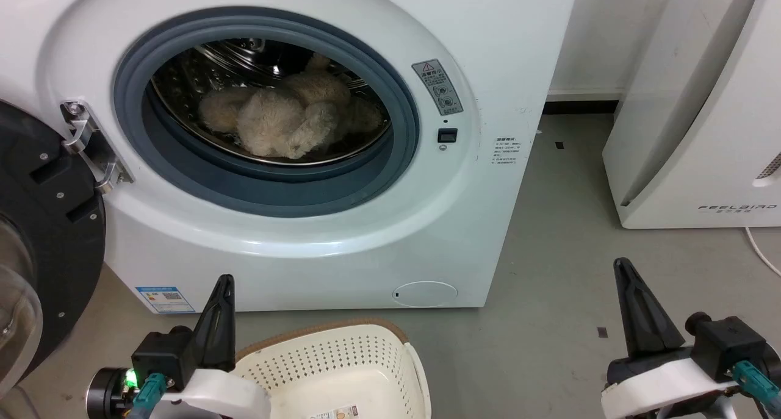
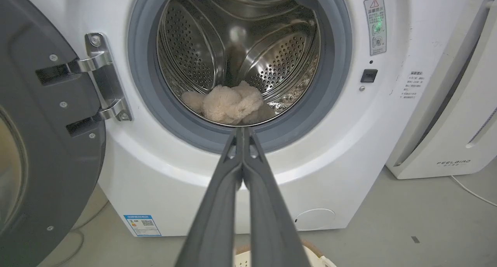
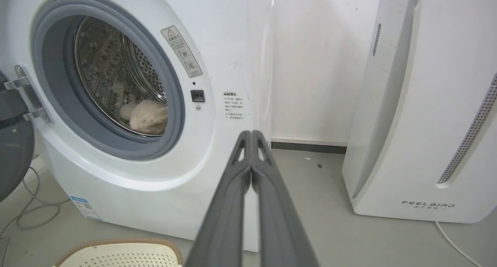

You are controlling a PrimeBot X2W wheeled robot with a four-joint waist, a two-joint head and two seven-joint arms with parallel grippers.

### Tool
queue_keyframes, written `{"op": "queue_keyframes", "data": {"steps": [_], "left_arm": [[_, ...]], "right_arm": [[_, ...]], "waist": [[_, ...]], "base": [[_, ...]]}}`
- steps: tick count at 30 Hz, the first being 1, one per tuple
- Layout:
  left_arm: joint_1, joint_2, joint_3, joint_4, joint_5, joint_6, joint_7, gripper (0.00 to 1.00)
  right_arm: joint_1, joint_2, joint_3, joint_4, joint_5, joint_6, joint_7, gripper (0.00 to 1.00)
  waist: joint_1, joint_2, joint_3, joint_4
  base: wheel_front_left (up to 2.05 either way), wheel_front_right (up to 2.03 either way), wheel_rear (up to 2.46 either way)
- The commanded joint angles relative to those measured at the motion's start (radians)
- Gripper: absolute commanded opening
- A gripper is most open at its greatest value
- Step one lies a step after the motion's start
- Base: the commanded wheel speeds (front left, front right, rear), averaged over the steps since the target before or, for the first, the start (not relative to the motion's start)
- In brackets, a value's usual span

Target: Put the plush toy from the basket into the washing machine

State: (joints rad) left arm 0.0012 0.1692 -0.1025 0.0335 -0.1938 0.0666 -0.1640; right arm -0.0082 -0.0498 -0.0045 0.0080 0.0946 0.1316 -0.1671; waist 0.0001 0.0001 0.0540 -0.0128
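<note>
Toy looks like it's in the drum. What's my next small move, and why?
Probably just park both arms clear: the plush toy lies wholly inside the washing machine, past its grey seal; the basket shows no toy, and the left gripper and right gripper are shut on nothing.

Basket [image 1: 341, 359] cut by bottom edge (door [image 1: 53, 239] by left).

We take this for a laundry corner in a plain room: a white washing machine [image 1: 305, 266] stands on bare grey floor [image 1: 549, 254] against a white wall [image 1: 604, 35], beside a FEELBIRD-marked appliance [image 1: 701, 132].
</note>
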Motion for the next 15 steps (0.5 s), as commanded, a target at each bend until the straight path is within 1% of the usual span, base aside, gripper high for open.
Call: {"op": "queue_keyframes", "data": {"steps": [1, 15], "left_arm": [[0.0, -0.008, 0.009, -0.005, 0.013, -0.009, 0.007, 0.0], [-0.001, -0.028, 0.026, -0.011, 0.046, -0.019, 0.035, 0.0]], "right_arm": [[0.003, 0.0, 0.001, -0.003, -0.008, 0.0, 0.009, 0.0], [0.004, 0.0, 0.001, -0.004, -0.024, 0.0, 0.038, 0.0]], "waist": [[-0.0001, -0.0001, -0.001, 0.0], [-0.0001, -0.0001, -0.011, 0.003]], "base": [[0.0, 0.0, 0.0], [0.0, 0.0, 0.0]]}}
